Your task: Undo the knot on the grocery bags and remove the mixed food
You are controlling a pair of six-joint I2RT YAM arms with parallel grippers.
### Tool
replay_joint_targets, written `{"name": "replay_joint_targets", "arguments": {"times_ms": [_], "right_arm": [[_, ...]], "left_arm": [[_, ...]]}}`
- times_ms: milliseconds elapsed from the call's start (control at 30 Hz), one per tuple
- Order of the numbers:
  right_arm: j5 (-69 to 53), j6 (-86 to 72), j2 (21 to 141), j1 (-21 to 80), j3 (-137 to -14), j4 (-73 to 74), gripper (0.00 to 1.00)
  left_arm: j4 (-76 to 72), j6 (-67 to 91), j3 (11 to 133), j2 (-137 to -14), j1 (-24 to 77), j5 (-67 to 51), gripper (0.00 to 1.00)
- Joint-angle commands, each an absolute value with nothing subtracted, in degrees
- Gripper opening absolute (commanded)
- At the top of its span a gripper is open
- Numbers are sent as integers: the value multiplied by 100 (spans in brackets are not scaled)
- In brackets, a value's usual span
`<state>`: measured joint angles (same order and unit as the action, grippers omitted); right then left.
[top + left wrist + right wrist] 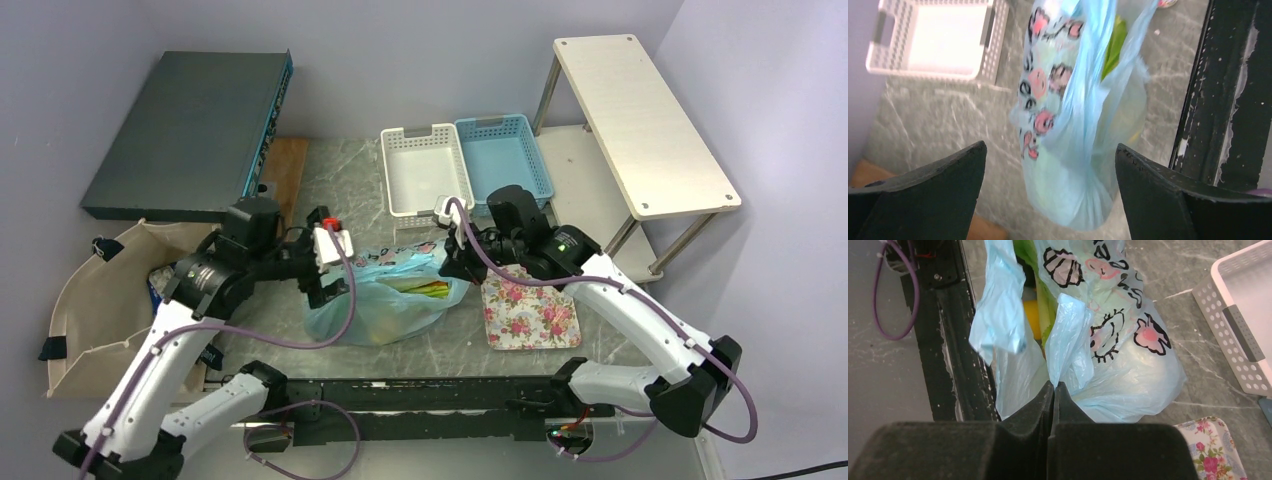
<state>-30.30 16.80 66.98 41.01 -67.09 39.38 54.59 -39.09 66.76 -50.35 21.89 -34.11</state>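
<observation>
The light-blue plastic bag (385, 300) lies on the marble table between my two grippers; black and pink drawings show on it in the right wrist view (1108, 325). Green and yellow food (1037, 310) shows through its open mouth. My right gripper (1054, 385) is shut on one loose handle flap (1068, 335); the other flap (998, 305) hangs free. No knot shows. My left gripper (1050, 147) is open above the bag's left end (1073, 195) without touching it. The beige canvas tote (100, 300) lies at the left.
A white basket (425, 170) and a blue basket (505, 155) stand behind the bag. A floral tray (530, 305) lies to its right. A dark box (190, 130) is at the back left, a white shelf (640, 120) at the right. A black rail (420, 395) runs along the near edge.
</observation>
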Motion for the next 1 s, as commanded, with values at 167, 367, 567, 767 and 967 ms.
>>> {"name": "replay_joint_targets", "arguments": {"times_ms": [167, 367, 567, 767, 967], "right_arm": [[-2244, 743, 6441, 4037, -7017, 3033, 0], [-1633, 330, 6183, 3992, -7105, 2662, 0], [-872, 253, 6199, 3833, -7347, 2240, 0], [-831, 264, 6214, 3357, -7637, 2104, 0], [-1195, 566, 5994, 3233, -7066, 2212, 0]], "left_arm": [[3992, -2890, 6961, -6012, 4074, -1370, 99], [3898, -2710, 7181, -6466, 3854, 606, 55], [3976, -2834, 7849, -6471, 2194, -83, 14], [4307, -3033, 8196, -6239, 936, -2196, 13], [4593, -2895, 7480, -5814, 787, -2935, 33]]}}
